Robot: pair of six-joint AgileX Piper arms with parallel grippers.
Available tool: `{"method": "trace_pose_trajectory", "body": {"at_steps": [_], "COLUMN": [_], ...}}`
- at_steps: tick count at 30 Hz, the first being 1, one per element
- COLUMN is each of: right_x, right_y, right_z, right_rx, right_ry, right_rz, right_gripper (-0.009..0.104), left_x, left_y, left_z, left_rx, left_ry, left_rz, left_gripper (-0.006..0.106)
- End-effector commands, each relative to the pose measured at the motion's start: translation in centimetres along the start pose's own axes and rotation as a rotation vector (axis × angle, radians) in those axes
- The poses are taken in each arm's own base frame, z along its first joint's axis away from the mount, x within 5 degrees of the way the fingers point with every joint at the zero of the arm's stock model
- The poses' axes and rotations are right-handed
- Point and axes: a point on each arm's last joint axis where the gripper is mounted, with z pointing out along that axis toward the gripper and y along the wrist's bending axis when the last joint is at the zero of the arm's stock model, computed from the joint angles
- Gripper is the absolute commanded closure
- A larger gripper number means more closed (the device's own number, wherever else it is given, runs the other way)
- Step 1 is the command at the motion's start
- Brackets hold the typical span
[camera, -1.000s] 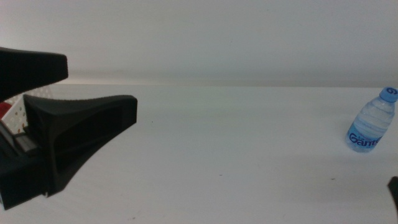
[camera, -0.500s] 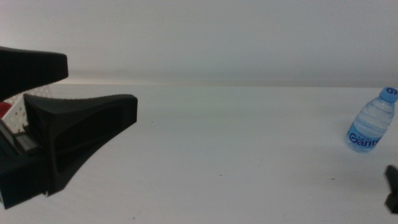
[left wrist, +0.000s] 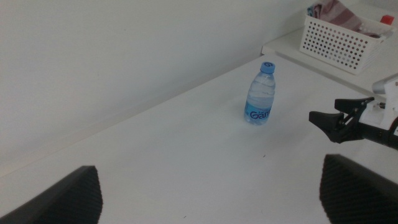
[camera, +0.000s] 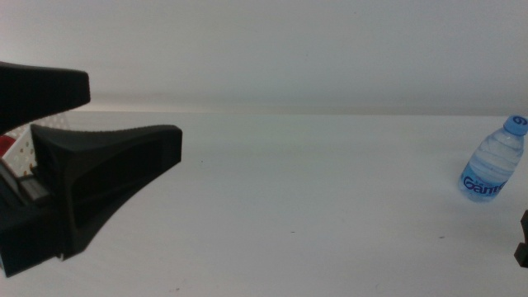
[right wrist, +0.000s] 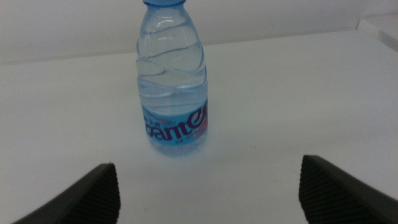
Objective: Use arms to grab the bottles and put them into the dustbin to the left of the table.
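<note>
since a moment ago, only the right gripper (camera: 522, 239) has shifted a little along the middle view's right edge; nothing else has moved. one water bottle (camera: 492, 168) with a blue cap stands upright on the white table (camera: 313, 214), far to the right. the right gripper faces it with jaws spread wide and empty, the bottle just ahead of them and untouched. the left gripper (camera: 82, 115) waits at the left, jaws parted, holding nothing. one white perforated dustbin (left wrist: 339, 38), with items inside, sits beyond the table's edge.
</note>
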Motion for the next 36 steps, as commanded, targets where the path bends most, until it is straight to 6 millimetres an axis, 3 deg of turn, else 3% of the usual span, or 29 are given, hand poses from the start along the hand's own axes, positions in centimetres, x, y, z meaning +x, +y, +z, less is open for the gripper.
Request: {"method": "trace_pose_trajectory", "body": {"at_steps": [1,6,21,29,36], "right_x": [0.9,0.2,0.9,1.0,0.9], "right_y": [-0.1,-0.1,-0.7,-0.6,0.0], "right_z": [-0.1,0.9,6.6,9.7,11.1], "right_rx": [0.011,0.014,0.073,0.057,-0.017], "right_ry": [-0.021,-0.081,0.028,0.045,0.039], "right_rz": [-0.009,-0.010,-0.098,-0.108,-0.152], "right_gripper": [0.018,0.018,0.018,0.018,0.018], "left_x": [0.0,0.0,0.0,0.0,0.0], "left_y": [-0.1,-0.1,-0.1,-0.1,-0.1], "left_z": [0.0,0.0,0.0,0.0,0.0], "left_rx": [0.007,0.007,0.009,0.009,0.009], "left_ry": [-0.016,-0.016,-0.016,-0.016,-0.016], "left_rz": [-0.006,-0.006,-0.007,-0.007,-0.007], "left_gripper": [0.007,0.007,0.007,0.007,0.007]}}
